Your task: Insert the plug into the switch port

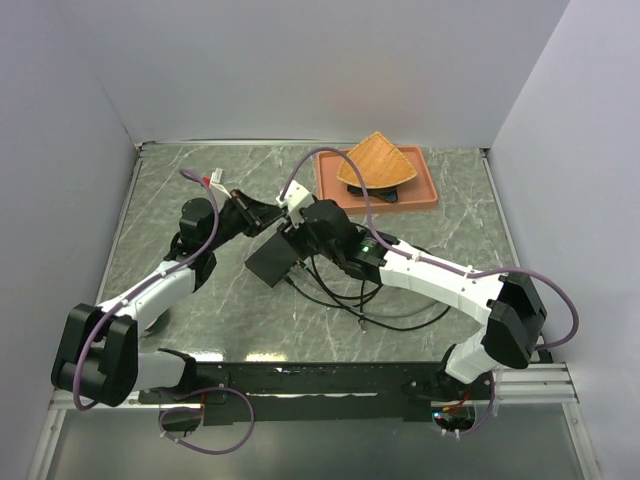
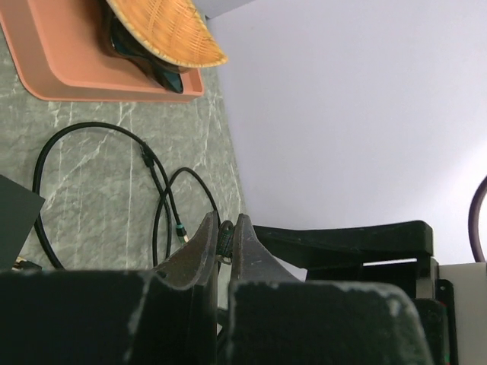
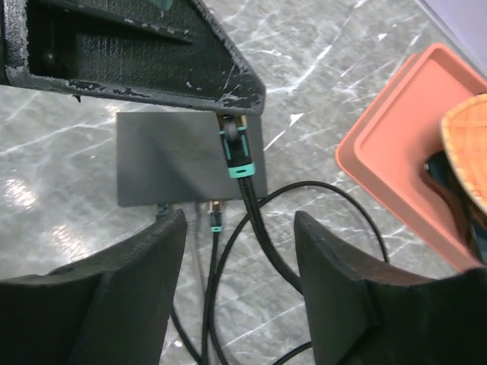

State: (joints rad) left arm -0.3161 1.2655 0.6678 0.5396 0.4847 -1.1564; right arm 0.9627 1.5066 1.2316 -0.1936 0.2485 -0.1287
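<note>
Spreading under everything is the grey marbled table [image 1: 180,180], and both arms reach in from its near edge to meet close to the middle. At the back, just right of centre, sits the terracotta tray [image 1: 425,195] with a woven fan [image 1: 378,160] on it, clear of the work.

The flat black box [image 3: 167,160] lies on the table just below the 2 grippers. From the right wrist its long axis runs across the view, and 3 leads are already seated along its near long edge. The switch port must be on that edge, but the free socket itself cannot be made out.

The right gripper [image 3: 240,220] hangs over that edge with its fingers spread wide. A black cable [image 3: 266,236] passes between them untouched – nothing is gripped.

The left gripper [image 2: 225,224] is pinched down tight on the plug [image 3: 234,148], a small black body with a teal band. It hangs above the box's top face near the right end, its long axis crosswise to the box, cable trailing back over the socket edge.

So the right arm is the one to act, closing on the cable before the left lets go – the port lies below and toward the cable side of the left fingers. My guess is that the plug must come off the lid, drop to edge height and face the socket.
</note>
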